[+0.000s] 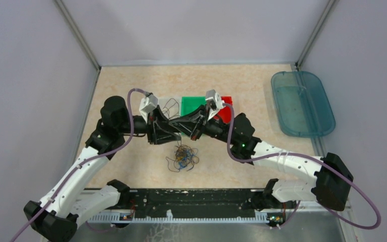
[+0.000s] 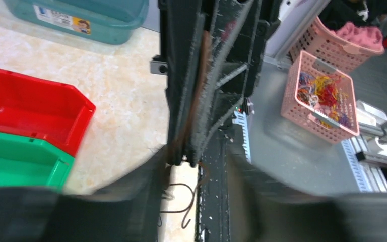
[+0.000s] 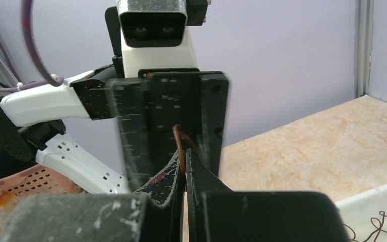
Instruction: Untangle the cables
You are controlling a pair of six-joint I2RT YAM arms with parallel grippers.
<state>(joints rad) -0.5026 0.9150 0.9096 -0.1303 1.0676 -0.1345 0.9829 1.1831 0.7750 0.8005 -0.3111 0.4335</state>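
The cables [image 1: 182, 157] lie in a loose tangle on the table [image 1: 126, 85], right under the two grippers. One brown wire [image 3: 180, 143] is pinched between the pressed-together fingers of the right gripper [image 3: 185, 161] and held up off the heap, probably so the left gripper [image 3: 174, 121] can take it. The left jaws stand spread either side of the strand. The arms hide whether the wire's lower end is free of the tangle. The left fingers are blurred in their own view.
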